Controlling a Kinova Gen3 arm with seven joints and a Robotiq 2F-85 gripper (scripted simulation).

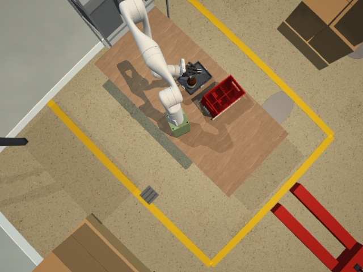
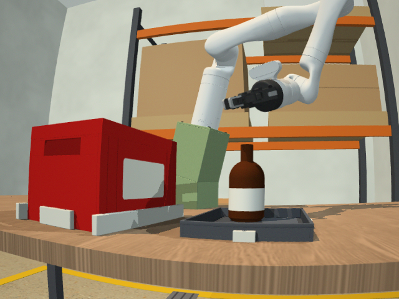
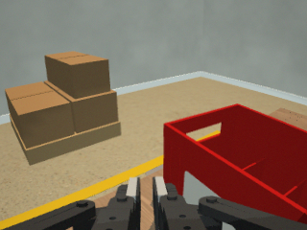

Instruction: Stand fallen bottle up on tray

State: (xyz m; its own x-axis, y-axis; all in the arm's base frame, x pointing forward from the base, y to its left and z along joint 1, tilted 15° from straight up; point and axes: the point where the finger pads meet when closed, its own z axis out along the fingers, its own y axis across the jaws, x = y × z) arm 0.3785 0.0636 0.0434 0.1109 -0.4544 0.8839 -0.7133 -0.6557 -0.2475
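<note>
A brown bottle (image 2: 246, 185) with a white label stands upright on the dark grey tray (image 2: 247, 224); from above it shows as a brown round shape (image 1: 191, 81) on the tray (image 1: 195, 77). My gripper (image 2: 229, 102) hangs in the air well above the bottle, pointing sideways, apart from it. Its fingers are nearly shut with nothing between them, as the wrist view (image 3: 146, 194) shows. The red crate (image 2: 96, 174) stands to the left of the tray and also shows in the wrist view (image 3: 244, 156).
White blocks (image 2: 135, 218) lie along the crate's base and one (image 2: 244, 235) at the tray's front. The green arm base (image 2: 199, 167) stands behind the tray. Shelving with cardboard boxes (image 2: 180, 83) rises behind the table.
</note>
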